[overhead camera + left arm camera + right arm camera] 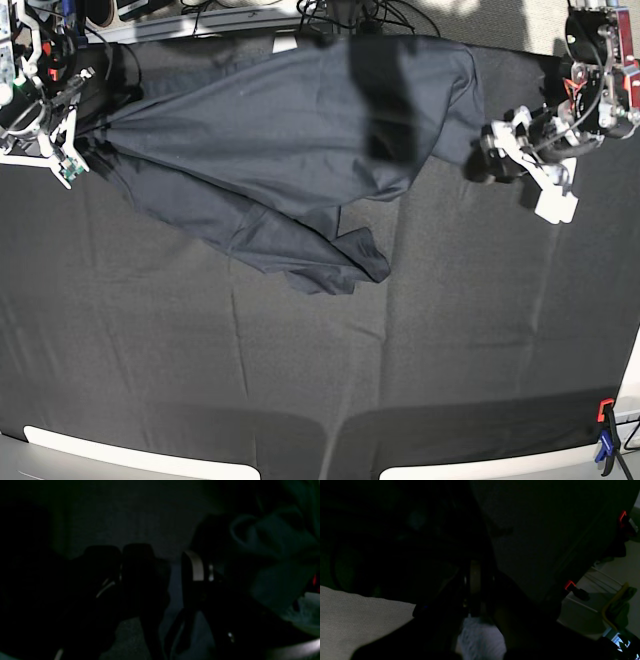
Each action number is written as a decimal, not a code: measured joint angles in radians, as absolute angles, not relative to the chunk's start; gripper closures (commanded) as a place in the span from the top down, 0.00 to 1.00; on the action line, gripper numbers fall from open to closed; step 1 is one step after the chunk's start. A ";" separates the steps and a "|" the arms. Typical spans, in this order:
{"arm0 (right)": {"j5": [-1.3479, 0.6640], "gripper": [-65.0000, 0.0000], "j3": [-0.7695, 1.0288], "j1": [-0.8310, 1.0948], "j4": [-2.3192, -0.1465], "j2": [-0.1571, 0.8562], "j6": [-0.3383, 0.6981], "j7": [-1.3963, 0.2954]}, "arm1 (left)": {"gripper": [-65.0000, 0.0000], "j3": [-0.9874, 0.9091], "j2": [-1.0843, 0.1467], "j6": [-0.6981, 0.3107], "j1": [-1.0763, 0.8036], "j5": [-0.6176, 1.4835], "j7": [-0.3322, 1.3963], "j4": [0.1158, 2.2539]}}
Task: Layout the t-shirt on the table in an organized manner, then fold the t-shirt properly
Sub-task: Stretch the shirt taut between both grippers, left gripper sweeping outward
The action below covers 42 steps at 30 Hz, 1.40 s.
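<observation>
The dark navy t-shirt [290,130] lies stretched along the far side of the black-clothed table [300,380], with a rumpled fold trailing toward the middle [340,260]. At the far left my right gripper [85,140] is shut on the t-shirt's bunched end, which pulls to a point there. The right wrist view is very dark and shows the right gripper's fingers [475,580] pressed together. My left gripper [492,150] stands open just beside the t-shirt's right edge. In the left wrist view the left gripper [165,562] has its fingers apart, and folds of the t-shirt [275,537] lie to the right.
Cables and gear crowd the back edge [350,15]. An orange-and-blue clamp [605,430] grips the table's front right corner, and orange clamps [570,584] show along the table's edge in the right wrist view. The pale front edge [120,455] borders the cloth.
</observation>
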State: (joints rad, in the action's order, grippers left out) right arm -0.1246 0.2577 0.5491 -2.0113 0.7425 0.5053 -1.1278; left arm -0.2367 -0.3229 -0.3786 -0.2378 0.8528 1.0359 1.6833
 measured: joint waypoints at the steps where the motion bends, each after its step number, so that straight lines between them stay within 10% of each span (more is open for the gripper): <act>1: -0.125 0.00 0.258 0.549 -2.011 0.743 0.505 -1.128 | 0.41 -0.237 -0.312 -0.379 -0.238 0.854 1.037 1.683; 13: -0.125 0.00 0.258 0.549 -2.011 0.743 0.505 -1.127 | 0.38 -0.237 -0.189 -0.423 -0.241 0.593 1.021 1.682; 18: -0.125 0.00 0.258 0.549 -2.011 0.743 0.505 -1.127 | 0.00 -0.237 -0.197 -0.423 -0.239 0.579 0.908 1.681; 35: -0.360 0.00 0.258 0.549 -2.011 0.743 0.448 -1.124 | 0.00 -0.235 -0.457 -0.339 0.065 0.352 0.837 1.681; 42: -0.424 0.00 0.258 0.549 -2.011 0.742 0.453 -1.125 | 0.00 -0.235 -0.559 -0.316 0.003 0.356 1.091 1.682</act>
